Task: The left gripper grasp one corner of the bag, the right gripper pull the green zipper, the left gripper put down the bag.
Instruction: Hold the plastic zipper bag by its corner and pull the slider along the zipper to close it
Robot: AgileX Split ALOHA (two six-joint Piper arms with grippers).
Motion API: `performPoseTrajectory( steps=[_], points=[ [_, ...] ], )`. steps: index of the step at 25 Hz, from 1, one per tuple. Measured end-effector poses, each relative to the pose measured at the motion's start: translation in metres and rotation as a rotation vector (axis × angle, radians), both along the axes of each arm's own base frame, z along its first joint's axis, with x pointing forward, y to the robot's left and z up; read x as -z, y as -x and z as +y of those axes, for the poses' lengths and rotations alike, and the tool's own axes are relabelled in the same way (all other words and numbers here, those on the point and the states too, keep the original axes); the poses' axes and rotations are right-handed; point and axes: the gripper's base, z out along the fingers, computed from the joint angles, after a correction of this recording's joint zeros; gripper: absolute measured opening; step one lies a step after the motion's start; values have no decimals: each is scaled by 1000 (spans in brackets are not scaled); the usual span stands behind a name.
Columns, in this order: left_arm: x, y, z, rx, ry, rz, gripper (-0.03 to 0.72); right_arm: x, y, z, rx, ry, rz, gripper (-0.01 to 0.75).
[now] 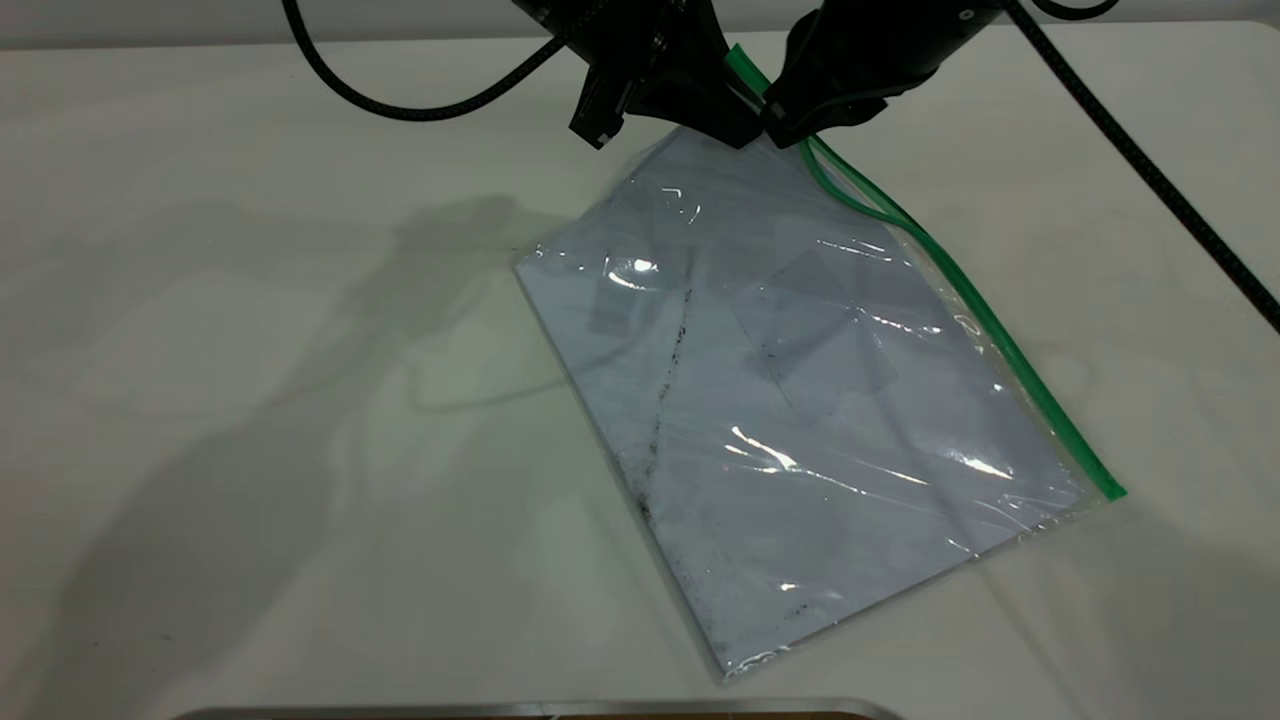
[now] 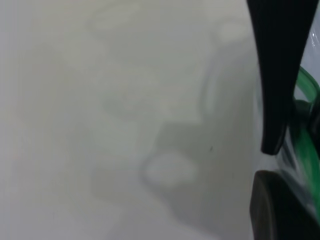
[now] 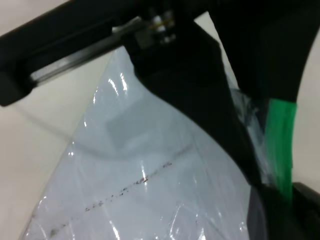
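White table [image 1: 250, 400]: left gripper [image 1: 735, 125] pinches bag [image 1: 800, 400] corner.

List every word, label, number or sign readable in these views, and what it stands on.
None can be read.
The bag: the paper inside shows no print, only a dark smudge line; its card pocket looks blank.
The green zipper: no marking.
The left gripper and right gripper, both at the bag's far corner: no labels visible.
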Motion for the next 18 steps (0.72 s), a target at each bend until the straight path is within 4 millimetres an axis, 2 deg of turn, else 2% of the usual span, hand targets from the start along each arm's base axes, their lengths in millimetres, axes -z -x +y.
performPoseTrajectory(
  steps=[8,18],
  points=[
    [-2,-2,3,-16,19,23,53,-1,-3,-14,15,-51,65,36],
    [-7,-16,31,-141,67,138,52,0,-3,-31,53,-93,166,35]
  ],
)
